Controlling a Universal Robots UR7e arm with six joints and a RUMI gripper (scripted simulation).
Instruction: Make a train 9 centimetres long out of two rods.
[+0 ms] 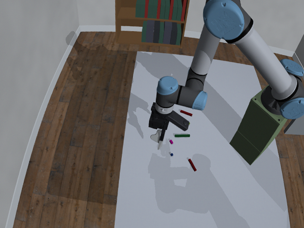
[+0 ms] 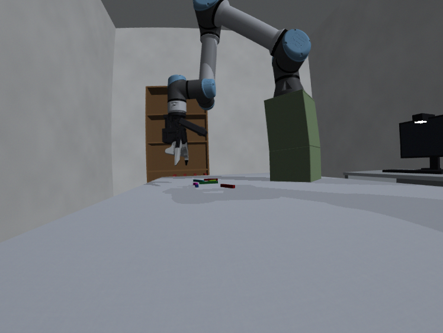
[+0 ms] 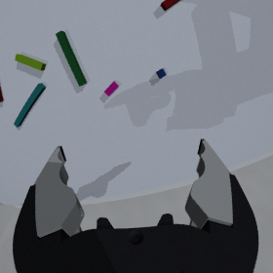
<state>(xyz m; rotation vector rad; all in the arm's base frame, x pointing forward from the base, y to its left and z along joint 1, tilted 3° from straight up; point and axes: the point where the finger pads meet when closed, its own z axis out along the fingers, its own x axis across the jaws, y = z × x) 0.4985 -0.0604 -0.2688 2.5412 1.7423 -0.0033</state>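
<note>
Fingers of the black two-jaw gripper [image 3: 132, 161] stand wide apart, holding nothing. Drop straight over the tiny blue rod [image 3: 161, 73], then slide it to the long green rod [image 3: 71, 58].

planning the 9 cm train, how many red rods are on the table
2. One red rod lies by the arm's wrist, partly cut off at the wrist view's left edge; the other red rod lies apart, nearest the camera side. None seem hidden.

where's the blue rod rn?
Top view: the blue rod lies flat on the table, below the magenta rod and left of the lower red rod. It touches neither, just right of the open gripper.
</note>
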